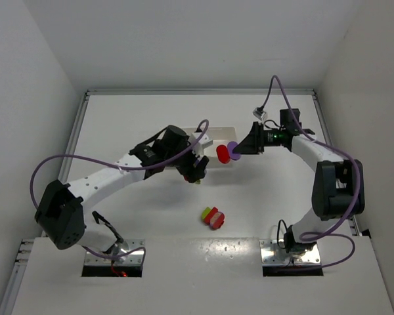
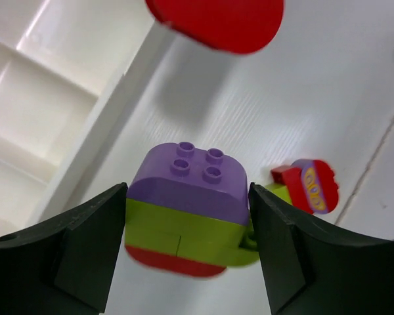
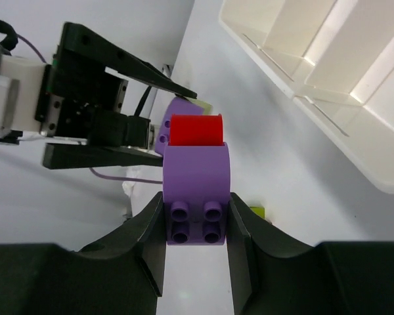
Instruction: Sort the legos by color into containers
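Observation:
My left gripper (image 2: 187, 193) hangs over the table beside the white tray (image 2: 46, 98). A striped clump (image 2: 187, 213) of purple, yellow-green and red legos sits between its jaws. Both jaws lie against the clump's sides, and its lower edge is blurred. From above the left gripper (image 1: 196, 172) hides most of the clump. My right gripper (image 3: 196, 223) is shut on a purple brick (image 3: 197, 187) with a red brick (image 3: 196, 129) on its far end. It holds them in the air at the right end of the tray (image 1: 213, 136); the red brick (image 1: 222, 153) points at the left gripper.
A loose clump (image 1: 213, 217) of yellow-green and red legos lies on the table nearer the arm bases. Its purple printed end (image 2: 310, 187) shows in the left wrist view. The tray's compartments (image 3: 328, 79) show white. White walls close in the table.

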You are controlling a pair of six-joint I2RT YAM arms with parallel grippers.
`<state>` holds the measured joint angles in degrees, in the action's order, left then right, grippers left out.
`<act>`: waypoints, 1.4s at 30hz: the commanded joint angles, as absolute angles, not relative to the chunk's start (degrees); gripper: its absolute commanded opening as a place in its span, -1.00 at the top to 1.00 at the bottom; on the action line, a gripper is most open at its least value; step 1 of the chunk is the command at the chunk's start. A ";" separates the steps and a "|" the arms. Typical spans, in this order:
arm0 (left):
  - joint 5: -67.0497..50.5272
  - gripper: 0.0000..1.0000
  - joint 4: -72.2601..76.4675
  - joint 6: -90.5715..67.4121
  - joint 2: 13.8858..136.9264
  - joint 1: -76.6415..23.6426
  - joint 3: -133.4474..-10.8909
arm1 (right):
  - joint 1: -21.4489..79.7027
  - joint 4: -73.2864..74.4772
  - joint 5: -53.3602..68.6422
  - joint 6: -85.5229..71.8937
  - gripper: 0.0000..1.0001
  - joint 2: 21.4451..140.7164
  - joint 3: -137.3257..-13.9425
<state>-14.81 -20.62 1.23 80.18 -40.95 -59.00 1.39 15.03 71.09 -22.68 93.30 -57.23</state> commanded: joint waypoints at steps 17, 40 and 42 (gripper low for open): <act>-42.65 -0.67 -8.02 -15.89 78.38 -27.36 -57.30 | 3.07 8.70 78.92 -22.15 1.00 94.39 -62.14; -62.93 -0.51 10.99 -34.19 94.39 -22.68 -67.76 | 8.78 -3.87 80.86 -33.05 1.00 97.73 -65.12; -63.46 -0.44 11.51 -34.19 94.92 -22.68 -68.37 | 8.79 -3.87 80.86 -33.05 1.00 98.26 -65.65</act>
<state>-61.34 8.82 -34.76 94.35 -22.26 -66.39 8.10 0.84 78.96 -31.83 98.02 -62.37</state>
